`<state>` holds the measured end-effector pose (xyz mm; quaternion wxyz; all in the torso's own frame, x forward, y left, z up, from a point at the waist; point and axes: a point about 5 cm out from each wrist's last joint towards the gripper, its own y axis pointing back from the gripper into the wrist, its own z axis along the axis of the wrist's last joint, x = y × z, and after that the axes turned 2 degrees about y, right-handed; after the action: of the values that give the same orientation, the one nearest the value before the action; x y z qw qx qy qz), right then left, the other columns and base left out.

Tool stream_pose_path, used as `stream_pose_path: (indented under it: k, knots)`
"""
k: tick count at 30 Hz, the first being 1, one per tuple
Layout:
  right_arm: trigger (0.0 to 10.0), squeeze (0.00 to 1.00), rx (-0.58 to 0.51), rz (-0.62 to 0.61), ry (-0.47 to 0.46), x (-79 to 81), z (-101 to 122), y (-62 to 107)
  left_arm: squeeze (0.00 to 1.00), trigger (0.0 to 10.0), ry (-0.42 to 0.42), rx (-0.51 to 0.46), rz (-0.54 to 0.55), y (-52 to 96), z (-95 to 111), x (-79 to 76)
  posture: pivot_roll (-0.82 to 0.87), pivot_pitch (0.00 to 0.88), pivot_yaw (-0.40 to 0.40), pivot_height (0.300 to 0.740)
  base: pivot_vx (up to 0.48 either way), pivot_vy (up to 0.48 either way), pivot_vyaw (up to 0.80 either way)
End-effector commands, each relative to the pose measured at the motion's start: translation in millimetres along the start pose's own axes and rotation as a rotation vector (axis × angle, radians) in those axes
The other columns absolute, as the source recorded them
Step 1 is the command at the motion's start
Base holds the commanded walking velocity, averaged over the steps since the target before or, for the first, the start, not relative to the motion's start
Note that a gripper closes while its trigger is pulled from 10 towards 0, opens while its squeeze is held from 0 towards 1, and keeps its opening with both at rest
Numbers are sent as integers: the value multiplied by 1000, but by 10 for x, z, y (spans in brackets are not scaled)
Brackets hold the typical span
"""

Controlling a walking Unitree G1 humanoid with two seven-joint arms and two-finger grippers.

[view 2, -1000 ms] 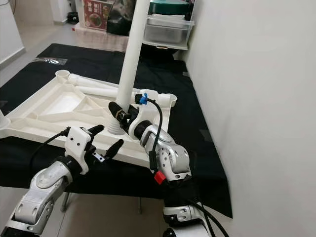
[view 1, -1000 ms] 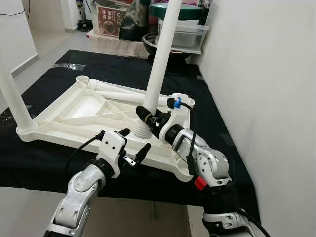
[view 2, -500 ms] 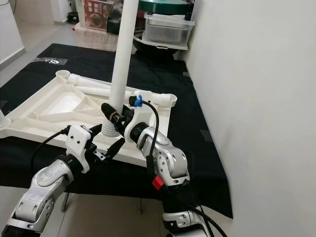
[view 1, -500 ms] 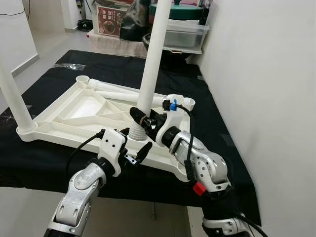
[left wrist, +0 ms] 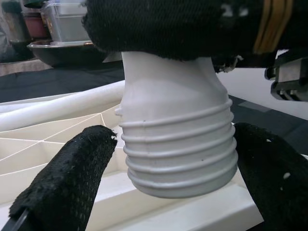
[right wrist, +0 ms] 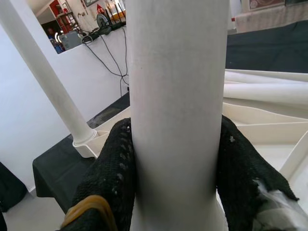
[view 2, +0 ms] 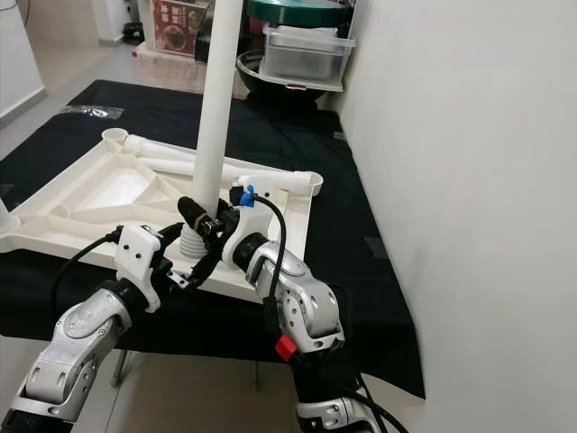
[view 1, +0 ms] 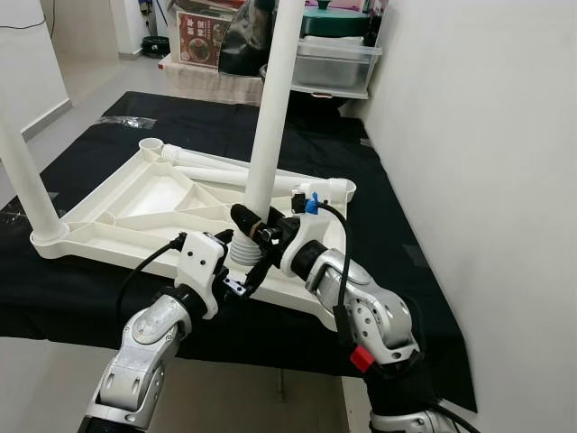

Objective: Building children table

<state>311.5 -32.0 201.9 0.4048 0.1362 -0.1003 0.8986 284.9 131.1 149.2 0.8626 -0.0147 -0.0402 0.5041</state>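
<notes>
The right pincer (view 1: 245, 222) is clamped tight on the white table leg (view 1: 270, 117), its two black fingers (right wrist: 111, 168) pressed against either side of the tube just above the ribbed threaded end (left wrist: 178, 149). The leg stands pretty much upright, with that threaded end held in the air over the near edge of the upside-down white tabletop (view 1: 153, 194), well left of the near right corner. The left pincer (view 1: 242, 271) is right below the right one, fingers spread wide on both sides of the threaded end and not gripping, with visible gaps to the ribs in the left wrist view. Another leg (view 1: 25, 176) is already standing at the tabletop's near left corner, and two more loose legs (view 1: 216, 171) lie along its far edge. Everything sits on a table covered in black cloth (view 1: 379, 207), right next to a white wall (view 1: 487, 162), with a plastic bin (view 1: 338, 63) at the back.
</notes>
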Motion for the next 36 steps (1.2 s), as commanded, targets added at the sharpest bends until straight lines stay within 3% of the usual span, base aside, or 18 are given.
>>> stream_pose_path:
  k: [1,4,5,7,8,14,15,16,17,18,19,33,34,36]
  knots:
    - [0,0,-23,2,3,16,-5,25,0,10000,10,3,-9,-36,-2,-25,56,0,-118,740,0,0,0]
    - [0,0,-25,1,7,17,-5,26,0,9490,4,2,-4,-37,0,-20,57,0,-119,740,0,0,0]
    - [0,0,-25,4,7,19,-4,25,0,8157,2,4,-5,-38,-2,-20,57,0,-119,740,0,0,0]
    - [0,0,-26,6,9,21,-6,25,0,8157,0,5,-6,-39,-3,-19,58,0,-120,740,0,0,0]
    - [0,0,-26,12,9,31,-9,25,0,10000,0,8,-8,-40,-6,-20,57,0,-118,740,0,0,0]
    - [0,0,-26,25,20,59,-21,27,0,10000,-1,12,-8,-47,-13,-24,55,0,-117,740,0,0,0]
    - [0,0,-26,27,20,67,-24,28,0,8824,-2,10,-6,-47,-13,-23,55,0,-117,740,0,0,0]
    - [0,0,-26,27,20,67,-24,28,0,8824,-2,10,-6,-47,-13,-23,55,0,-117,740,0,0,0]
    - [0,0,-26,31,21,80,-30,31,0,1412,-5,8,-4,-48,-14,-19,55,0,-118,740,0,0,0]
    - [0,0,-25,33,23,84,-32,32,0,1412,-7,8,-4,-48,-15,-17,55,0,-118,740,0,0,0]
    - [0,0,-24,34,24,87,-37,34,0,0,-10,7,-6,-47,-17,-20,55,0,-118,740,0,0,0]
    - [0,0,-22,25,30,81,-47,36,0,0,-65,19,4,-11,-58,-16,57,0,-116,740,0,0,0]
    - [10000,0,-18,17,38,70,-47,33,0,10000,-83,28,8,-3,-70,-7,57,0,-118,740,0,0,0]
    - [10000,0,-16,13,41,64,-47,31,0,10000,-88,32,8,0,-76,-5,58,0,-118,740,0,0,0]
